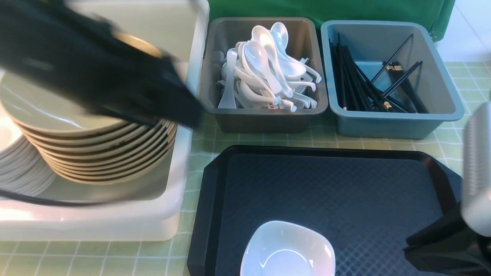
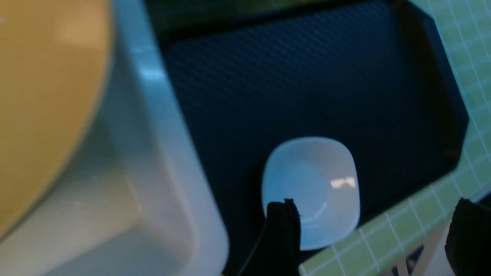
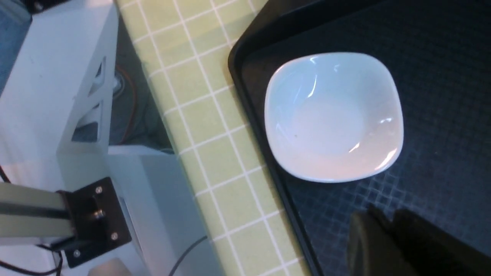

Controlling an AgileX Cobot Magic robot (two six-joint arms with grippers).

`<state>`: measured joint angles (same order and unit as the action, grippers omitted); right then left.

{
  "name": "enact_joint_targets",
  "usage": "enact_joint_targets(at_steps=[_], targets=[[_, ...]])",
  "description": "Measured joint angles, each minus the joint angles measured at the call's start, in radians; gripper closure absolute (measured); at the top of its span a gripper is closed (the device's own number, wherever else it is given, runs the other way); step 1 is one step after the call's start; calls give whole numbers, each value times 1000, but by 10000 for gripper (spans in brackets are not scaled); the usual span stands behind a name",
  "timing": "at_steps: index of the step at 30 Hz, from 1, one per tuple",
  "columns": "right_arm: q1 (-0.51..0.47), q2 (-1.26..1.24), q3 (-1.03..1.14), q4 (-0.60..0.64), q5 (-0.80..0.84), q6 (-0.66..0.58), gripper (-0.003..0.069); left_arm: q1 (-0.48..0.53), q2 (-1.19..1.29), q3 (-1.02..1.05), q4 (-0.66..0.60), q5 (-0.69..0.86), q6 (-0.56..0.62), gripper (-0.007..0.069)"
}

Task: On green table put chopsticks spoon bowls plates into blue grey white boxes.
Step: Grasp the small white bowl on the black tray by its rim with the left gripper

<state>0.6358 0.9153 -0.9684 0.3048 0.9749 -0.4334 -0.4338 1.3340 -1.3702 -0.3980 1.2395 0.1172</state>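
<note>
One white plate [image 1: 287, 249] lies near the front of the black tray [image 1: 326, 184]; it also shows in the left wrist view [image 2: 312, 188] and the right wrist view [image 3: 333, 115]. My left gripper [image 1: 180, 107], blurred, hangs over the stack of tan bowls [image 1: 46, 111] in the white box [image 1: 184, 172]; its jaws [image 2: 374, 234] stand wide open and empty. My right gripper [image 3: 383, 230] is shut and empty, well above the tray beside the plate, at the front right [image 1: 408, 245]. Spoons [image 1: 264, 69] fill the grey box [image 1: 264, 119]. Chopsticks [image 1: 360, 84] lie in the blue box [image 1: 391, 122].
A stack of white plates [image 1: 19, 172] sits beside the bowls in the white box. The green table [image 1: 199, 153] shows between the boxes and the tray. The table's front edge and the robot's frame [image 3: 57, 96] lie close to the plate.
</note>
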Motion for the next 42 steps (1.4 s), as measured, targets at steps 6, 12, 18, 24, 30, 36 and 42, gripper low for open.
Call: enact_joint_targets(at_steps=[6,12,18,24,30,36,42], targets=[[0,-22,2,0,-5,16,570,-195,284,0,76,-28,-69,123],[0,-23,2,0,4,17,567,-251,465,0,110,-77,-123,123],[0,-23,3,0,4,12,560,-254,543,0,175,-153,-105,123],[0,-24,3,0,4,-7,557,-254,602,0,173,-187,-13,123],[0,-24,3,0,4,-11,550,-254,649,0,128,-167,77,125],[0,-24,3,0,1,-12,545,-239,680,-8,33,-96,128,379],[0,-24,3,0,-35,-13,538,-193,656,-8,-36,-57,137,605]])
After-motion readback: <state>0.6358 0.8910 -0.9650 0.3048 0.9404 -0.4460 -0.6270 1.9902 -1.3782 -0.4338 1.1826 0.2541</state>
